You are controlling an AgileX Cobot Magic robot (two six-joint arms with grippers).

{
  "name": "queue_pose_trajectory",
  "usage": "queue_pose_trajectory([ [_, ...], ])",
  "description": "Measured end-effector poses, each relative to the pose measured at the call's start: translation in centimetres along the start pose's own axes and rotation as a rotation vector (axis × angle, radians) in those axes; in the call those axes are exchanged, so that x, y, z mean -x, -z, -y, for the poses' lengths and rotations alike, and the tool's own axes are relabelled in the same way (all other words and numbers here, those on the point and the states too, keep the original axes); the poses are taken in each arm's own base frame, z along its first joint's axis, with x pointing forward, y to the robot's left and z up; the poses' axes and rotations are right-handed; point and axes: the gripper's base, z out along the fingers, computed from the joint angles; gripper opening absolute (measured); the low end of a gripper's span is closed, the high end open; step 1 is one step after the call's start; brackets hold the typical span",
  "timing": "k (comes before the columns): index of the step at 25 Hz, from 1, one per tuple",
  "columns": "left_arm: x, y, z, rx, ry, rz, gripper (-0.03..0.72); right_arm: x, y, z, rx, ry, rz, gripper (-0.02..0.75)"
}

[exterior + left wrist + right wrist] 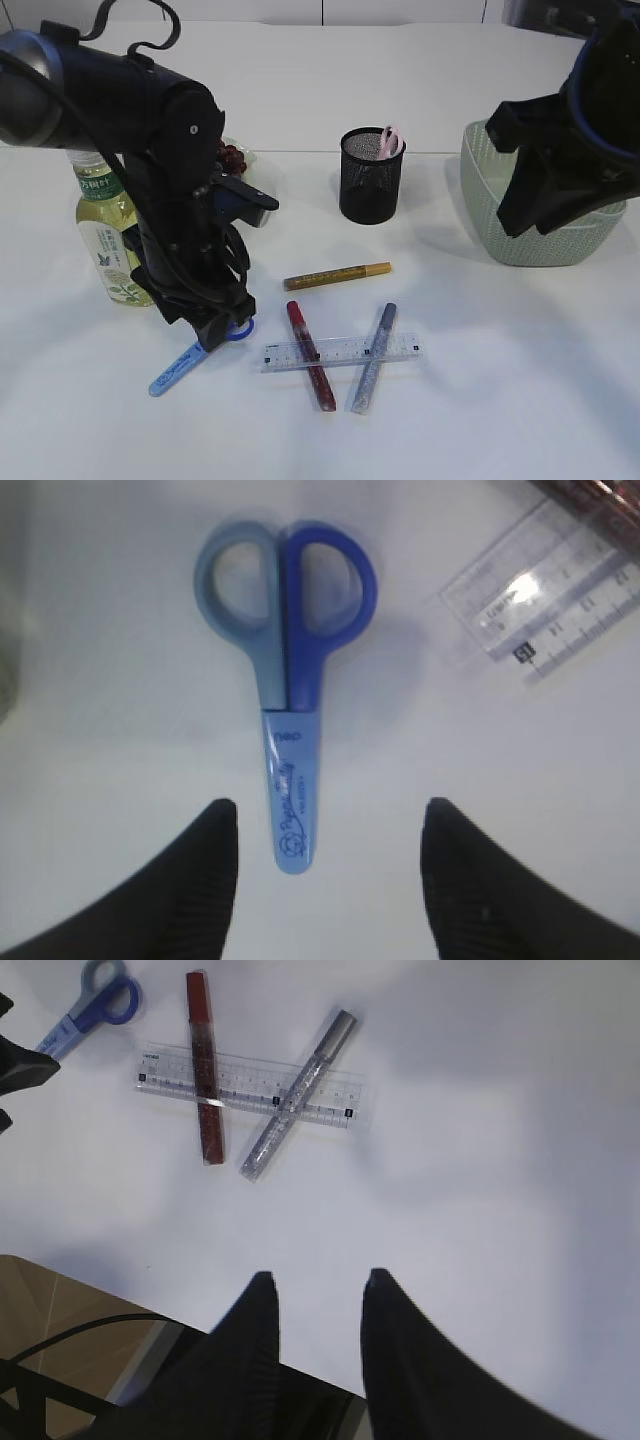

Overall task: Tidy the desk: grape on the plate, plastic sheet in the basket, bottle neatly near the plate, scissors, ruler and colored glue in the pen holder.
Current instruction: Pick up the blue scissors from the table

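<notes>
- Blue scissors point(283, 670) lie flat on the white table point(480, 400), blades capped in a pale blue sheath, handle rings closed side by side; in the exterior view they sit at the front left, partly under the left arm.
- The left gripper point(330, 825) hangs directly above the sheathed tip, its two black fingers point(200, 880) spread apart on either side of the sheath and gripping nothing; bare table shows between fingers and sheath on both sides.
- A clear ruler point(342, 352) lies just right of the scissors; a red glue tube point(310, 355) and a silver glitter glue tube point(373, 357) cross it at opposing slants; a gold glue tube point(337, 275) lies apart behind them.
- The black mesh pen holder point(371, 180) stands upright mid-table, something pink poking over its rim; open table lies between it and the glue tubes.
- The bottle point(108, 235) of yellow liquid stands upright at the left, behind the left arm; dark grapes point(232, 156) show just beyond the arm.
- The pale green basket point(500, 225) sits at the right, its rim partly hidden by the right arm.
- The right gripper point(318, 1300) hovers over bare table near the front edge, fingers somewhat apart and empty; wide clear surface lies ahead of it.
</notes>
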Motion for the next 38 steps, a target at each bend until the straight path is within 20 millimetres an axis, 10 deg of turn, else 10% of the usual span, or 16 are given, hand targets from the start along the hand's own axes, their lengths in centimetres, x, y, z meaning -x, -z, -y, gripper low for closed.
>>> queue_pose_trajectory([
  [38, 1.0, -2.4, -1.1, -0.069, -0.039, 0.032, 0.426, 0.0, 0.1, 0.2, -0.020, 0.007, 0.002, 0.240],
])
